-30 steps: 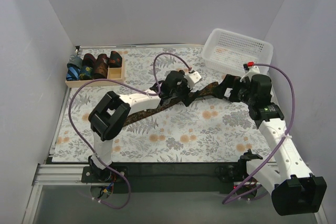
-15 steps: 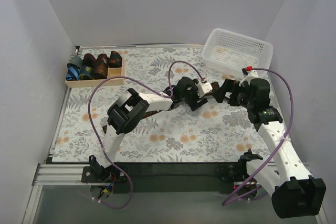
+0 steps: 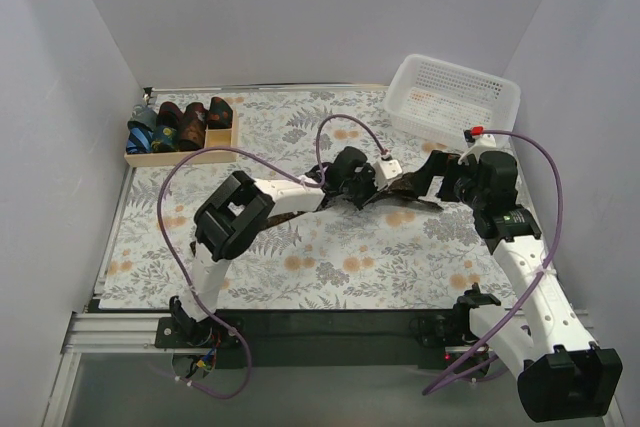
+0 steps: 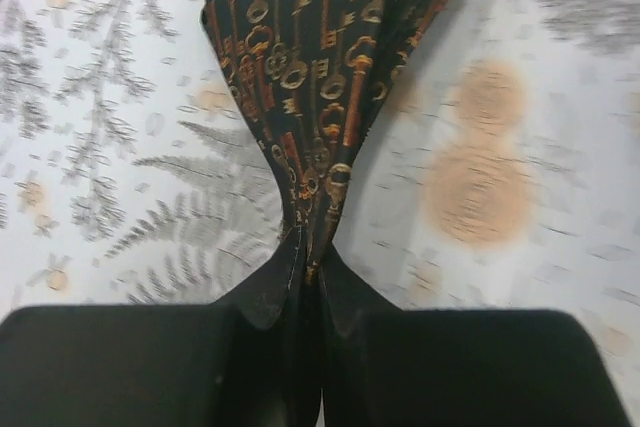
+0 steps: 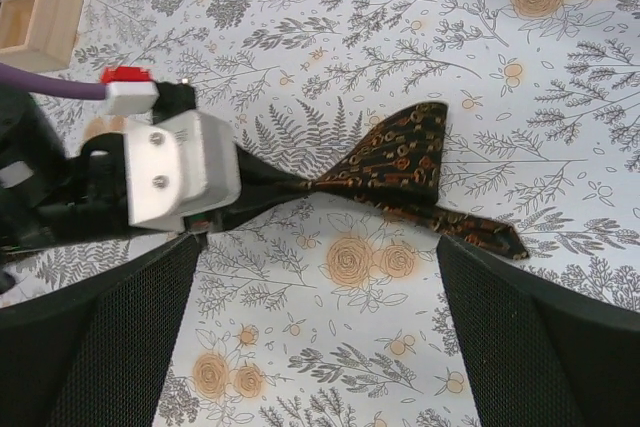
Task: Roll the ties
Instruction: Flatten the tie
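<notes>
Floral-print tabletop (image 3: 300,257) lies beneath me. My left jaws are clamped on the dark key-patterned tie (image 4: 300,97) right of centre, its cloth bunched between them. My right jaws hover spread apart over its folded end.

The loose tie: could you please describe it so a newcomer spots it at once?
On the floral table, look in front of the white basket. The tie stretches there unrolled, pinched by the left pincer; unlike the rolled ties in the wooden tray, it shows orange keys on black.
</notes>
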